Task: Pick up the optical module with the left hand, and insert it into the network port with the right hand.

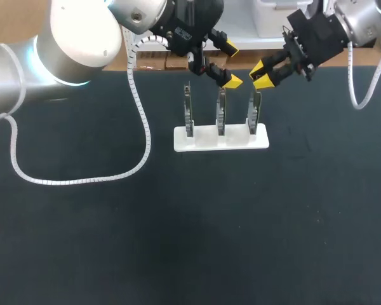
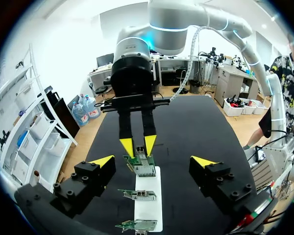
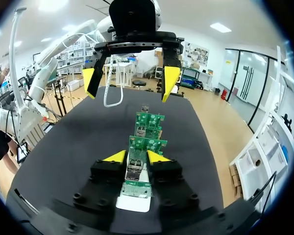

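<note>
1. Fingers of your left gripper [image 1: 230, 63] gape wide, holding nothing, with the white rack [image 1: 221, 138] below them.
2. Your right gripper [image 1: 260, 74] has its fingers narrowly apart, empty, just over the end network-port board [image 1: 254, 114].

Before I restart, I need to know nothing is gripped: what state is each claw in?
Left claw: open, holding nothing.
Right claw: at the end circuit board; it grips nothing.

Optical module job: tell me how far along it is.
Done: the optical module is picked up and at the end board's port, it seems. In hand: the left gripper hangs open and empty over the boards; the right gripper is at the end board in the white holder. Left: letting go and drawing the right gripper back, it seems.
</note>
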`<state>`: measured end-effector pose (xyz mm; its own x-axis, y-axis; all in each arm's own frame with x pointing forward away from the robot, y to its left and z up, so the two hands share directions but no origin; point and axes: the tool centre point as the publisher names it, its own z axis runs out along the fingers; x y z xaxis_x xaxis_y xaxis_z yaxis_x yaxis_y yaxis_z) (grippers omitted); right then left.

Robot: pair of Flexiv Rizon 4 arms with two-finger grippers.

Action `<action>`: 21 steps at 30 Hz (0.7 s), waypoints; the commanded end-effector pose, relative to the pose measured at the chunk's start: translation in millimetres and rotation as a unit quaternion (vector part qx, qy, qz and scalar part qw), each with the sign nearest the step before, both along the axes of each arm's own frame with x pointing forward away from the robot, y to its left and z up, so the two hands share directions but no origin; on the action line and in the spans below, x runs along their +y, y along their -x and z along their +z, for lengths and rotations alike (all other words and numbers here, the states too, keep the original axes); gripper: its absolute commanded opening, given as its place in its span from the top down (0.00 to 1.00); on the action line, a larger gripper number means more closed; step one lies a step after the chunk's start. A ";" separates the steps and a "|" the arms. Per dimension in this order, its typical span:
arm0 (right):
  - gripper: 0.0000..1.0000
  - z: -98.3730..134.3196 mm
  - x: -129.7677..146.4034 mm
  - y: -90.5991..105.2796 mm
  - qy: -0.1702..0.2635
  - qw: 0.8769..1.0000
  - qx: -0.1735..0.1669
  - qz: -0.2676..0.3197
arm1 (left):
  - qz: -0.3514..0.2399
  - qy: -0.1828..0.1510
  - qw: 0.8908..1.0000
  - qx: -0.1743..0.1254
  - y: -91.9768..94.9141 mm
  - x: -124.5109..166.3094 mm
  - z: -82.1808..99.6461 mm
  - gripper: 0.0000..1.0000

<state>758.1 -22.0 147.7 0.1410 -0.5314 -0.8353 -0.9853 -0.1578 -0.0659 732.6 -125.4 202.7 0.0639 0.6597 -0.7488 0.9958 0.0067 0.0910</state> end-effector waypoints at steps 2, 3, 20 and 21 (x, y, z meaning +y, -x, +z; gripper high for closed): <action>0.00 5.3 2.1 8.8 0.004 1.000 -0.008 -0.004 | 0.000 -0.004 1.000 0.002 -0.8 -0.7 1.2 0.00; 0.00 7.0 2.0 9.7 0.005 1.000 -0.009 -0.006 | 0.000 -0.004 1.000 0.002 -0.8 -0.7 1.2 0.00; 1.00 33.6 -5.4 7.9 0.014 0.999 -0.034 -0.011 | 0.000 -0.004 1.000 0.002 -0.8 -0.7 1.2 0.00; 1.00 33.5 -5.3 7.9 0.014 0.999 -0.033 -0.011 | 0.000 -0.004 1.000 0.002 -0.8 -0.7 1.2 0.00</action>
<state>752.7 -27.3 180.9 0.1847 -0.5564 -0.8101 -0.9816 -0.1451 -0.1241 732.5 -125.4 202.7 0.0640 0.6597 -0.7488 0.9958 0.0067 0.0910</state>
